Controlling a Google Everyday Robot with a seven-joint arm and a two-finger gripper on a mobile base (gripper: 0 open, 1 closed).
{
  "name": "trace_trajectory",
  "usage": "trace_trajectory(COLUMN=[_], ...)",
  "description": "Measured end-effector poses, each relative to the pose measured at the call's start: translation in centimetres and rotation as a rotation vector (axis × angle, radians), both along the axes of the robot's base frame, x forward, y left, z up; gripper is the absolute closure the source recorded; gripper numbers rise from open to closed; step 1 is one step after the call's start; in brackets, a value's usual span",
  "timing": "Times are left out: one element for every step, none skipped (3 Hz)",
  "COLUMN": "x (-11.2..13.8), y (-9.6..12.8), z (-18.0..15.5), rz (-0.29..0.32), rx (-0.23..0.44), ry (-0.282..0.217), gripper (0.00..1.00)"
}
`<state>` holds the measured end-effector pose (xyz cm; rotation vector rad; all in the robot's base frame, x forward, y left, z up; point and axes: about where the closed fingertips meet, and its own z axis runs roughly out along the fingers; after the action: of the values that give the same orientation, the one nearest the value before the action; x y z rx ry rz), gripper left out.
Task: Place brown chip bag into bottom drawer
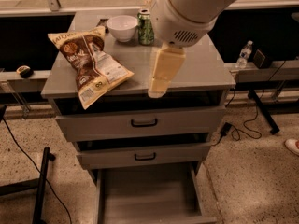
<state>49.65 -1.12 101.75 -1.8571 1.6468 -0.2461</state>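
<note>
Three drawers in cabinet; only bottom drawer (149,195) pulled out, floor bare, ready to receive. Brown chip bag (88,64) lies flat on cabinet top (205,69), left side, one corner overhanging front edge, likely easiest spot for you to pinch. Gripper (157,90) hangs over top near front edge, right of bag, apart from it, carrying nothing; open or closed, you cannot tell. Bowl (122,27) and can (145,26) stand behind; keep your approach clear of them.
</note>
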Motion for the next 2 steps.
trace_trajectory(x=[1.1, 5.3], y=[0.8, 3.3], z=[-3.3, -10.7], rz=[0.044, 0.09], rx=[0.014, 0.025], ry=[0.019, 0.015], gripper=[0.0, 0.0])
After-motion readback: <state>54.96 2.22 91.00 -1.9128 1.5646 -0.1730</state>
